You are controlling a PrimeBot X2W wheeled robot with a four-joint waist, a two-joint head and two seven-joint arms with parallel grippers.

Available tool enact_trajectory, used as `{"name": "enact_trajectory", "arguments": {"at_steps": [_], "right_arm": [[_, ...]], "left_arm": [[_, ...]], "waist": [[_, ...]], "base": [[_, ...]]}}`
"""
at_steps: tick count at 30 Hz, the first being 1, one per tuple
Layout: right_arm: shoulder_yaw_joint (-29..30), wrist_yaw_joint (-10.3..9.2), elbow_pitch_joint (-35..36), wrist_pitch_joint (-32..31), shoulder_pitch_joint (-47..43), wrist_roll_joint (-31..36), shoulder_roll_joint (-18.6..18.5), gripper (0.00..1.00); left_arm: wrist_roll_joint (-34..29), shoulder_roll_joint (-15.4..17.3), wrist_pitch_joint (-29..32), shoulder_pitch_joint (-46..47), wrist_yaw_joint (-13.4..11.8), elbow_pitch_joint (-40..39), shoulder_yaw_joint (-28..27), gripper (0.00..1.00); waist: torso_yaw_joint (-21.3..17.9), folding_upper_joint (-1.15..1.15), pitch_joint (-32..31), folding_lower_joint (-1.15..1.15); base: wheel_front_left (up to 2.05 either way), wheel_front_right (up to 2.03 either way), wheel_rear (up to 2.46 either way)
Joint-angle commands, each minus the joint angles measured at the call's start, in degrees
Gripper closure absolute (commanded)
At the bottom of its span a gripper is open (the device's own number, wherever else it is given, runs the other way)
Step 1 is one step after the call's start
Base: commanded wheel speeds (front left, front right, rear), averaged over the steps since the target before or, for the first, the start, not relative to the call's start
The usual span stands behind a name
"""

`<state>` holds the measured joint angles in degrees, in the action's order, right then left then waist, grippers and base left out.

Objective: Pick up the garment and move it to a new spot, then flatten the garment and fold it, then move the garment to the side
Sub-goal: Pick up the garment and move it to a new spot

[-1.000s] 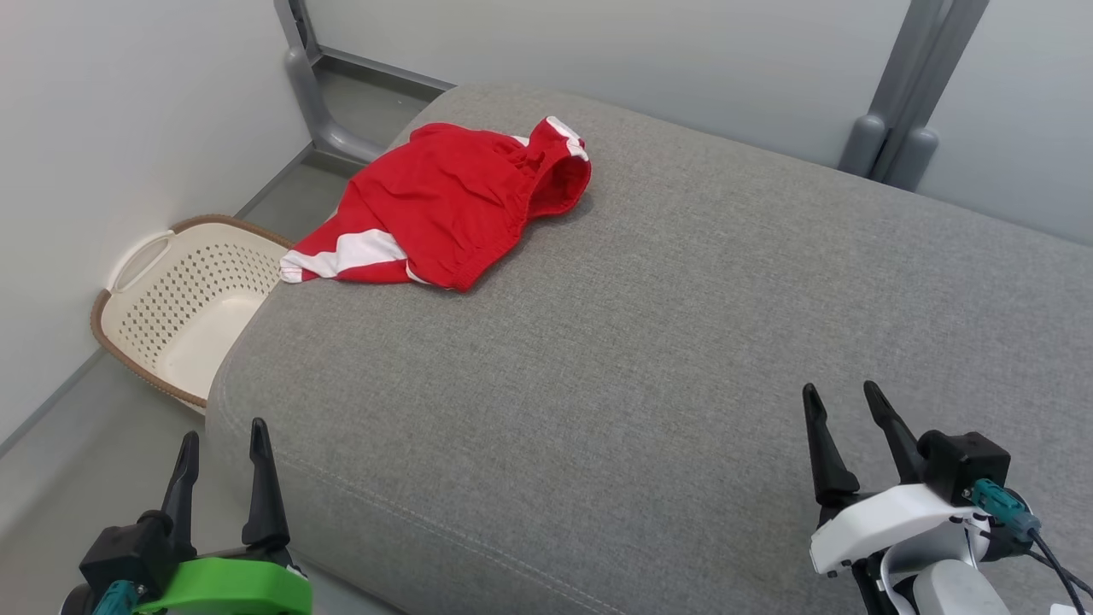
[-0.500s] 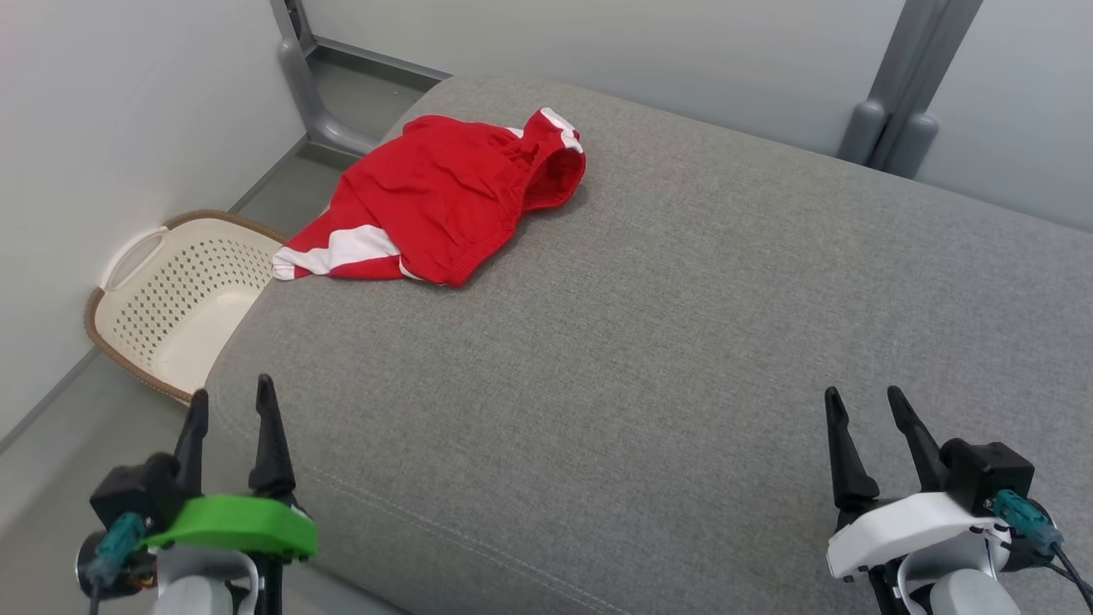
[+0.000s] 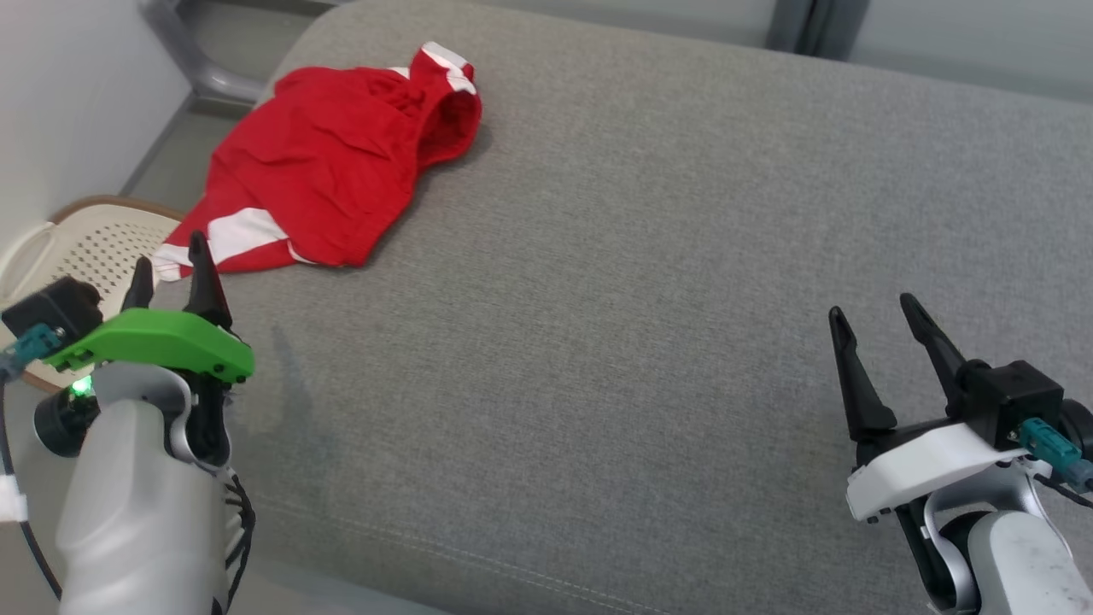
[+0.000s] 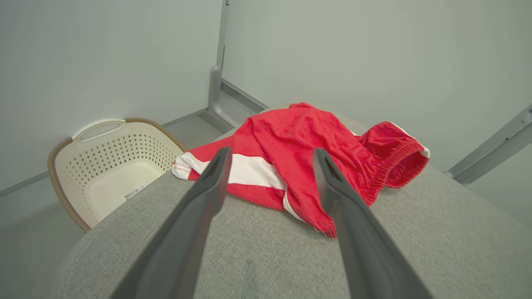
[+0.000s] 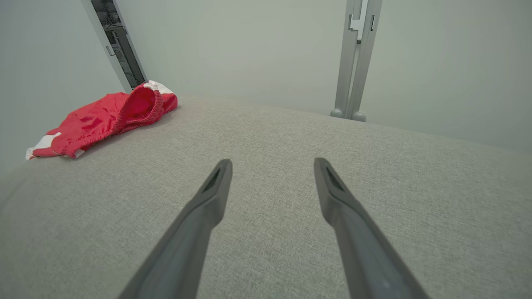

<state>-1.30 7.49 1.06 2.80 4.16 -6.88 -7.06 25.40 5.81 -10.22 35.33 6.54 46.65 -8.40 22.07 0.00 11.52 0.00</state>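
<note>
Fingers [image 3: 854,376] spread wide, both grippers empty | left gripper [image 3: 171,252] hovers near striped edge of red-and-white garment [image 3: 324,171] | garment crumpled at far left corner of grey cushion [image 3: 640,299] | right gripper [image 3: 871,306] well apart, over bare cushion | basket [image 3: 85,248] on floor beside cushion

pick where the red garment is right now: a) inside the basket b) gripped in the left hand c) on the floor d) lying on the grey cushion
d: the red garment lies crumpled on the grey cushion, near the basket, while the left hand is open and empty.
</note>
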Motion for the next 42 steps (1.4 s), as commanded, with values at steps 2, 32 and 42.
{"name": "enact_trajectory", "arguments": {"at_steps": [2, 32, 42], "right_arm": [[-0.4, 0.01, 4.0, -1.9, 1.1, 0.5, -0.9, 0.00], [-0.7, 0.01, 16.5, -2.7, 1.9, 0.8, -0.5, 0.00], [-3.1, 0.01, 7.4, 3.1, 4.2, -1.8, 2.0, 0.00]], "left_arm": [[2.4, 1.5, 2.3, 4.6, 0.5, 3.6, -0.8, 0.00], [11.5, 11.6, 20.2, 20.3, -3.7, 26.4, -4.7, 1.00], [7.9, 21.6, 16.1, 22.5, -0.8, 24.3, -1.7, 1.00]], "waist": [[-7.6, 0.00, 9.9, 0.00], [-21.7, 0.00, 20.5, 0.00], [-21.9, 0.00, 11.8, 0.00]], "base": [[0.00, 0.00, 0.00], [0.00, 0.00, 0.00], [0.00, 0.00, 0.00]]}}
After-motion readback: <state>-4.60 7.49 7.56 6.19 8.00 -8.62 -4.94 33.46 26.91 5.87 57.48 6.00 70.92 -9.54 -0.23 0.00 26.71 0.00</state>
